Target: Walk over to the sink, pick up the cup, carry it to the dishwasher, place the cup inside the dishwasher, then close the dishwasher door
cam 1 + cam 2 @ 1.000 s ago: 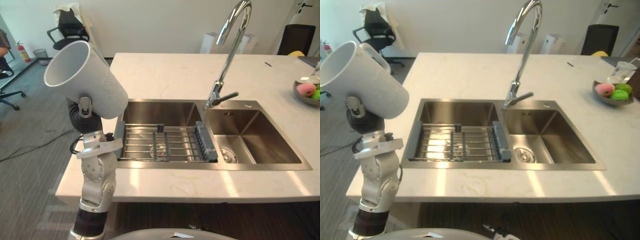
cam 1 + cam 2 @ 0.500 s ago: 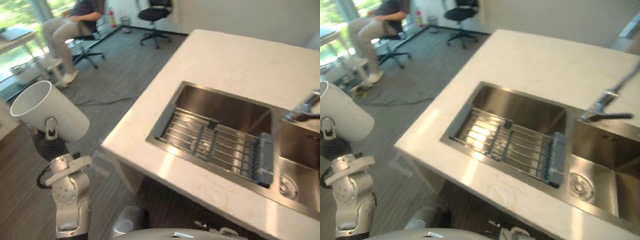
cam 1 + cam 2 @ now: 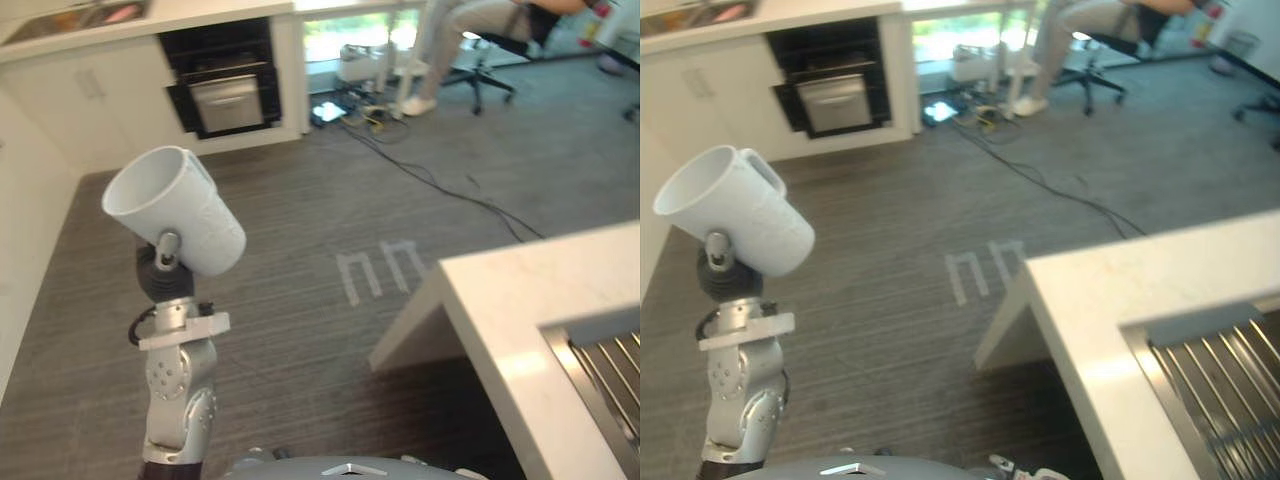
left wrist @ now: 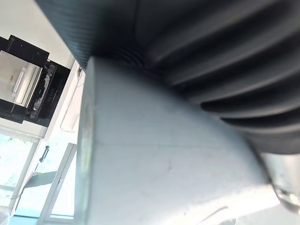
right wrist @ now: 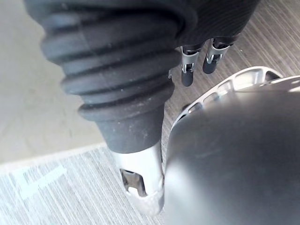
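A white cup [image 3: 180, 205] tilts with its mouth up and to the left, high above the grey floor. My left hand [image 3: 160, 272] is under it and shut on it; the thumb shows against the cup's wall. In the left wrist view the cup [image 4: 154, 168] lies right against the dark ribbed cover. A dark built-in appliance with a silver front [image 3: 225, 90] sits in the white cabinets on the far side of the floor, ahead of the cup. My right hand [image 5: 197, 65] hangs low over the floor with relaxed fingers and holds nothing.
The white counter's corner [image 3: 520, 300] juts in at the lower right, with the sink rack [image 3: 615, 360] at the edge. White tape marks [image 3: 375, 270] and a cable [image 3: 430, 175] lie on the floor. A person sits on an office chair [image 3: 480, 25] at the far right.
The whole picture has swung left, away from the sink and tap, onto the floor and the far cabinets. The cup stays in my left hand.
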Controlling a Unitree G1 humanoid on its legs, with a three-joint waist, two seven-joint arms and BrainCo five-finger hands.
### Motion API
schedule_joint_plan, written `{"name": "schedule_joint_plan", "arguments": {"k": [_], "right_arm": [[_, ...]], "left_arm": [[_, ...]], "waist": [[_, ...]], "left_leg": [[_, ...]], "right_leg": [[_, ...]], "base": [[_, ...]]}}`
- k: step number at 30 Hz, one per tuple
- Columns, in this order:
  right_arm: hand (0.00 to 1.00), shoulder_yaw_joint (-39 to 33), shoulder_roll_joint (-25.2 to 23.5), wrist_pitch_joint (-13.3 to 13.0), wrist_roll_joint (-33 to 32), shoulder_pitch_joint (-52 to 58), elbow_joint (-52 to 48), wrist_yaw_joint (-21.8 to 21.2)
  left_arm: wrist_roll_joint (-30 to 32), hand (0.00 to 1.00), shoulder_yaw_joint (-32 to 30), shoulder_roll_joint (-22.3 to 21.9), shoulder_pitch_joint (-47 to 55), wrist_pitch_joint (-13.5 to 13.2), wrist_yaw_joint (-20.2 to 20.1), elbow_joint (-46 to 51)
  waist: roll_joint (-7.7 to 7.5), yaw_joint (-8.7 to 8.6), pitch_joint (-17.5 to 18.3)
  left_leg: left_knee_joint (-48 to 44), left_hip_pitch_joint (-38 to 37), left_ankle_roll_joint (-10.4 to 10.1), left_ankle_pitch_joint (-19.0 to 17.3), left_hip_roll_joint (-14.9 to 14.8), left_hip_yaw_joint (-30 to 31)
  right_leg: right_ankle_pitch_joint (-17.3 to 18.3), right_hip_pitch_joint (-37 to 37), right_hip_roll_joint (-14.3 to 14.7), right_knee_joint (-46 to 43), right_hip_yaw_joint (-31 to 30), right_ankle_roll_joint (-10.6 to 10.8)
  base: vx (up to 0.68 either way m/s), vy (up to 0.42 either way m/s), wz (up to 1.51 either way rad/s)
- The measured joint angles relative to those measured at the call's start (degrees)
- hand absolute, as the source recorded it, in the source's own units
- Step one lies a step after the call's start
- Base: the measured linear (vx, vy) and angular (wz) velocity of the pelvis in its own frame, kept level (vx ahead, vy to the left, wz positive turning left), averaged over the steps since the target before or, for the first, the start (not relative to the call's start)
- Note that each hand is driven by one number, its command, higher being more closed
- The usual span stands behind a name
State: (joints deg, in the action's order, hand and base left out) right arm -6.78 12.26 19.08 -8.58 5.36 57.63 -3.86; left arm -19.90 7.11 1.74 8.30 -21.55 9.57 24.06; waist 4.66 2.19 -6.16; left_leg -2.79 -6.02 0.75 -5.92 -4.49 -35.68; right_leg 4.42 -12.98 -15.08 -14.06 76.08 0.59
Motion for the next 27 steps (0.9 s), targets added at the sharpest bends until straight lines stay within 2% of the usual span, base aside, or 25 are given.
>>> {"name": "schedule_joint_plan", "arguments": {"k": [1, 2, 3, 4, 5, 6, 7, 8, 9, 10, 11, 12, 13, 15, 16, 17, 18, 19, 20, 21, 23, 24, 25, 26, 27], "right_arm": [[0.0, 0.2, 0.0, 0.0, 0.0, -0.1, -0.3, 0.0], [0.0, 1.1, 0.0, -0.1, -0.1, -0.2, -0.6, 0.1], [0.0, 1.7, 0.5, -0.2, 0.0, -0.5, -0.6, 1.0], [0.0, 1.9, 1.0, -0.6, 0.0, -0.5, -0.7, 1.4], [0.0, 0.9, 1.7, -1.8, -0.4, -0.7, -0.8, 1.3], [0.0, 0.7, 1.6, -2.1, -1.0, -0.8, -0.7, 1.3], [0.0, 0.0, 1.0, -2.6, -2.8, 0.0, -0.6, 1.3], [0.0, -0.8, -0.7, -2.9, -4.9, 1.3, -0.7, 1.3], [0.0, -0.5, -1.2, -2.8, -5.5, 1.3, -0.7, 1.4], [0.0, -0.1, -2.3, -2.4, -7.4, 1.8, -0.7, 1.3], [0.0, 0.0, -2.6, -2.2, -8.1, 1.8, -0.9, 1.3], [0.0, 0.0, -2.6, -1.6, -8.5, 1.8, -1.3, 1.2], [0.0, -0.2, -2.0, -0.5, -10.2, 2.2, -3.0, 0.5], [0.0, -0.2, -1.6, -0.1, -11.0, 2.4, -4.2, 0.1], [0.0, -0.2, -1.6, 0.0, -11.5, 2.4, -4.4, -0.5], [0.0, -0.1, -2.0, 0.0, -12.0, 3.1, -4.3, -0.8], [0.0, 0.2, -2.8, 0.0, -12.1, 3.6, -4.3, -0.8], [0.0, 1.0, -3.7, -0.1, -12.3, 3.8, -4.2, -0.9], [0.0, 1.7, -3.5, -0.1, -12.5, 4.0, -3.8, -1.0], [0.0, 2.3, -3.0, -0.1, -12.4, 4.3, -3.6, -1.1], [0.0, 2.8, -2.0, -0.2, -12.4, 5.2, -3.8, -1.1], [0.0, 3.1, -1.1, 1.0, -12.3, 5.6, -6.4, -1.3], [0.0, 3.3, -0.7, 1.4, -11.8, 5.9, -7.7, -1.5], [0.0, 3.3, 0.1, 1.5, -11.1, 6.3, -10.0, -2.1], [0.0, 3.2, 0.3, 2.4, -9.2, 6.4, -11.1, -2.6]], "left_arm": [[0.0, 1.0, 0.3, 0.0, 0.2, -0.1, 0.1, 0.0], [0.0, 1.0, 0.5, 0.0, 0.5, -0.1, 0.1, 0.0], [0.0, 1.0, 0.9, 0.0, 0.2, -0.1, 0.1, 0.0], [0.0, 1.0, 1.5, -0.1, -0.1, -0.1, 0.1, 0.0], [0.0, 1.0, 3.4, 0.0, -1.4, -0.2, 0.1, -0.2], [0.0, 1.0, 4.3, 0.5, -2.5, -0.4, 0.1, -0.8], [0.0, 1.0, 6.5, 0.7, -5.0, -0.5, -0.4, -3.2], [-0.1, 1.0, 9.2, 0.6, -6.6, -0.5, -1.0, -6.0], [-0.1, 1.0, 10.4, 0.6, -6.7, -0.4, -1.4, -7.0], [-0.2, 1.0, 13.2, 0.6, -6.5, 0.3, -1.7, -8.1], [-0.2, 1.0, 15.4, 0.5, -6.4, 0.7, -1.7, -8.4], [-0.1, 1.0, 16.4, 0.5, -6.3, 1.0, -1.7, -8.5], [-0.1, 1.0, 17.7, 0.3, -6.4, 1.6, -1.7, -8.5], [0.0, 1.0, 18.3, 0.3, -6.6, 1.8, -1.8, -8.5], [0.0, 1.0, 19.1, 0.2, -7.1, 2.0, -2.5, -8.4], [0.0, 1.0, 20.1, 0.2, -7.8, 2.2, -3.0, -8.2], [0.0, 1.0, 20.4, 0.4, -8.1, 2.4, -3.5, -7.6], [0.0, 1.0, 20.6, 0.5, -8.3, 2.4, -3.8, -6.4], [0.0, 1.0, 20.7, 0.2, -8.3, 2.5, -3.8, -5.8], [0.0, 1.0, 20.9, 0.3, -8.2, 2.8, -3.8, -5.5], [0.2, 1.0, 21.9, -0.1, -8.1, 3.0, -3.7, -5.3], [0.7, 1.0, 23.1, -0.9, -7.9, 3.3, -3.5, -4.8], [0.9, 1.0, 23.5, -1.4, -7.9, 3.7, -3.4, -4.4], [1.1, 1.0, 23.8, -2.1, -8.0, 4.1, -3.2, -2.9], [1.0, 1.0, 22.6, -2.4, -7.8, 4.1, -2.3, -1.3]], "waist": [[-0.26, 0.44, 0.1], [-0.37, 1.07, 0.1], [-0.4, 1.13, 0.1], [-0.37, 1.0, 0.1], [-0.07, 0.61, 0.0], [0.17, 0.48, -0.2], [-0.26, -0.63, -0.1], [-0.76, -1.91, -0.1], [-1.33, -2.33, -0.2], [-2.9, -2.62, 0.2], [-3.97, -1.79, -0.1], [-4.03, -1.19, -0.2], [-3.3, -1.33, -0.6], [-1.99, -2.19, -1.1], [-1.99, -2.82, -1.1], [-2.29, -2.89, -0.9], [-4.01, -2.67, -0.7], [-6.91, -2.39, -0.7], [-6.95, -2.05, -1.2], [-6.41, -1.77, -1.1], [-5.31, -1.86, -0.4], [-3.32, -2.1, 0.3], [-2.32, -2.55, 0.5], [-0.45, -3.34, 1.2], [0.62, -3.51, 1.1]], "left_leg": [[0.4, 0.1, 0.3, 0.4, 0.5, 0.9], [1.0, 0.2, 0.8, 0.6, 1.3, 2.8], [1.3, 0.6, 1.5, 0.9, 2.2, 5.2], [1.3, 0.7, 2.0, 1.0, 2.7, 6.9], [1.3, 1.2, 2.4, 0.8, 2.5, 10.3], [1.1, 1.6, 2.7, 1.1, 2.4, 12.3], [0.6, 2.6, 3.0, 1.7, 2.5, 17.3], [0.0, 3.0, 3.2, 2.1, 3.5, 22.5], [-0.5, 2.9, 3.2, 2.1, 4.3, 24.6], [-1.3, 2.9, 3.3, 1.9, 6.3, 27.8], [-2.3, 2.9, 3.8, 0.6, 7.6, 29.3], [-3.3, 2.9, 3.6, -0.4, 7.7, 29.6], [-5.3, 2.9, 2.5, -2.1, 6.0, 29.7], [-6.7, 3.1, 1.3, -3.0, 3.4, 29.7], [-7.7, 3.1, -0.1, -3.9, 1.0, 30.3], [-9.3, 3.6, -1.9, -5.0, -0.8, 31.7], [-11.4, 4.6, -3.7, -5.9, -1.4, 32.6], [-14.5, 5.6, -6.0, -7.1, -2.1, 33.1], [-18.2, 6.6, -8.2, -8.8, -3.9, 34.4], [-19.9, 6.7, -10.2, -10.4, -6.4, 35.9], [-27.7, 7.5, -10.4, -12.4, -8.4, 38.7], [-42.6, 8.4, -9.3, -12.8, -8.0, 40.3], [-47.3, 8.3, -8.0, -9.8, -8.1, 39.6], [-50.7, 8.2, -5.0, -3.7, -9.6, 37.8], [-54.7, 10.7, -0.7, 2.6, -12.3, 35.4]], "right_leg": [[0.1, 0.0, -1.1, -1.7, -0.1, -0.4], [0.1, 0.0, -3.6, -5.9, -0.5, -0.8], [-0.2, 0.2, -6.7, -12.1, -2.6, -2.0], [-1.0, 1.0, -8.9, -16.4, -5.4, -4.7], [2.6, 5.3, -9.5, -20.8, -15.8, -4.9], [5.1, 7.5, -7.4, -20.0, -23.0, -3.5], [8.3, 10.9, -1.8, -17.5, -37.8, -3.4], [9.6, 12.9, 3.0, -16.3, -50.3, -2.7], [9.7, 13.5, 4.7, -15.8, -55.1, -1.8], [9.0, 15.0, 6.2, -14.4, -62.0, 0.0], [8.6, 16.7, 6.5, -12.9, -65.4, 0.7], [9.2, 18.3, 6.7, -12.3, -66.3, 0.7], [9.6, 21.0, 8.0, -12.1, -68.4, 1.1], [8.9, 22.4, 9.8, -10.7, -71.8, 1.2], [7.5, 23.4, 11.2, -9.6, -76.5, 1.7], [6.5, 23.9, 11.3, -7.6, -79.7, 2.3], [6.5, 23.6, 10.6, -5.8, -81.2, 2.5], [5.0, 23.7, 9.2, -5.3, -80.4, 5.3], [3.6, 24.7, 10.0, -8.7, -78.3, 5.1], [4.2, 25.0, 11.7, -12.0, -76.3, 4.1], [5.6, 25.0, 13.3, -13.1, -73.3, 1.4], [6.3, 23.4, 14.7, -13.0, -72.5, -0.4], [7.1, 22.6, 15.4, -13.0, -72.2, -0.6], [8.5, 21.7, 16.9, -13.1, -70.9, -0.5], [8.6, 19.4, 18.2, -10.9, -70.2, -0.9]], "base": [[0.02, 0.096, 0.95], [0.03, 0.082, 0.78], [0.04, 0.093, 0.87], [0.05, 0.102, 1.15], [0.04, 0.072, 1.08], [0.05, 0.036, 1.7], [0.05, -0.033, 2.12], [0.08, -0.067, 2.22], [0.08, -0.062, 2.04], [0.09, -0.089, 1.4], [0.04, -0.09, 1.1], [0.01, -0.178, 0.6], [-0.03, -0.164, 0.41], [0.02, -0.184, 0.56], [0.14, -0.268, 0.88], [0.2, -0.376, 0.97], [0.18, -0.361, 0.85], [0.19, -0.424, 0.62], [0.21, -0.448, 0.48], [0.22, -0.44, 0.31], [0.22, -0.257, 0.06], [0.27, -0.156, -0.08], [0.36, -0.172, 0.01], [0.33, -0.161, 0.24], [0.35, -0.184, 0.22]]}}
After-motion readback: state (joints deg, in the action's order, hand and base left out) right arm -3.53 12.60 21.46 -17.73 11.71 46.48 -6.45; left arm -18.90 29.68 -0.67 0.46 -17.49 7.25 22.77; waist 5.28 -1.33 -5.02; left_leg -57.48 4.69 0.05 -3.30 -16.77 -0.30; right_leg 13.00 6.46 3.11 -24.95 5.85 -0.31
